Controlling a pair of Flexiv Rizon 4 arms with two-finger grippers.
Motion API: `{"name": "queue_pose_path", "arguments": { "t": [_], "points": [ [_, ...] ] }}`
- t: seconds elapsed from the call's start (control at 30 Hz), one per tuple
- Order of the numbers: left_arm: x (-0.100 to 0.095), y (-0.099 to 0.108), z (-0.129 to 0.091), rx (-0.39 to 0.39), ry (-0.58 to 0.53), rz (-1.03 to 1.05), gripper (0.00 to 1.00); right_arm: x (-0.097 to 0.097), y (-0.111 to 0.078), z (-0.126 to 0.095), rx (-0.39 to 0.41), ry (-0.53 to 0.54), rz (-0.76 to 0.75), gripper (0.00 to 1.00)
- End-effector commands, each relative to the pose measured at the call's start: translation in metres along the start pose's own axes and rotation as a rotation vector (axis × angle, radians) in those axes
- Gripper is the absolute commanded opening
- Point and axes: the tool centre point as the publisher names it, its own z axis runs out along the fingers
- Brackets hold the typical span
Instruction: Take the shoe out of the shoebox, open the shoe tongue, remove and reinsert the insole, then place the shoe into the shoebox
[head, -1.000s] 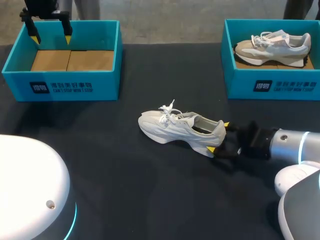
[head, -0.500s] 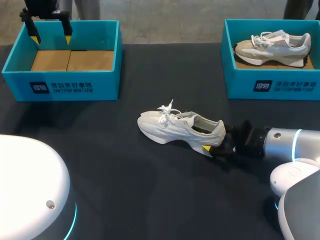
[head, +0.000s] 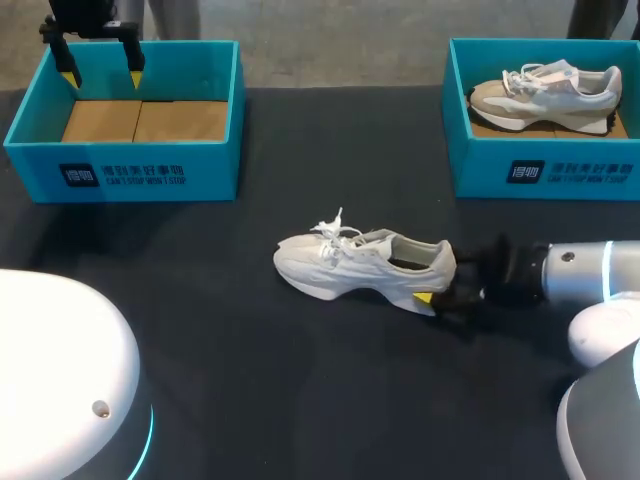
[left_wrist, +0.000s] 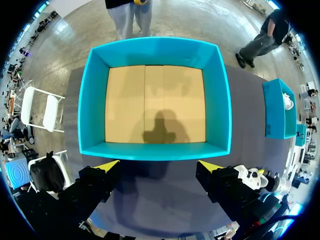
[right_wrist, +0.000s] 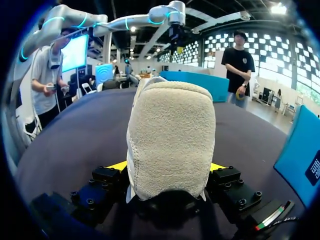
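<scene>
The white shoe (head: 360, 268) is lying on its sole near the middle of the dark tabletop (head: 200, 300), outside both boxes. Its toe is pointing toward my left side and its laces are sticking up loosely.

The right arm is coming in low along the tabletop from the right. The right fingers (head: 423, 297) are clenching the shoe's heel. In the head view only 1 yellow tip is showing, beside the sole, and the other is hidden behind the heel. In the right wrist view the heel (right_wrist: 170, 145) is filling the space between the right fingers (right_wrist: 117, 165), with 1 yellow tip pressing against each side.

The left fingers (head: 133, 60) are hanging spread apart over the near rim of the left shoebox (head: 125, 160), gripping nothing. In the left wrist view the left fingers (left_wrist: 107, 165) are pointing down just outside the near wall of this box (left_wrist: 155, 150), whose brown cardboard floor is showing bare.

At the far right, the right shoebox (head: 545, 170) is holding a grey shoe (head: 545, 90) lying on its sole.
</scene>
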Motion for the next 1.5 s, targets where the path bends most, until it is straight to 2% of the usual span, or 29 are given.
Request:
{"name": "queue_pose_path", "arguments": {
  "t": [0.03, 0.2, 0.43, 0.87, 1.5],
  "points": [
    [0.000, 0.000, 0.000, -0.001, -0.001, 0.000, 1.00, -0.002, -0.004, -0.015, -0.037, 0.114, -0.014, 0.00],
    [0.000, 0.000, 0.000, -0.001, -0.001, 0.000, 1.00, 0.001, -0.003, -0.016, 0.002, 0.158, -0.047, 0.00],
    [0.000, 0.000, 0.000, -0.001, -0.001, 0.000, 1.00, 0.005, 0.001, -0.007, 0.035, 0.243, -0.102, 0.00],
    [0.000, 0.000, 0.000, -0.001, -0.001, 0.000, 1.00, 0.005, -0.008, -0.003, 0.051, 0.258, -0.104, 0.00],
    [0.000, 0.000, 0.000, -0.001, -0.001, 0.000, 1.00, 0.006, -0.006, -0.002, 0.064, 0.259, -0.115, 0.00]
  ]
}}
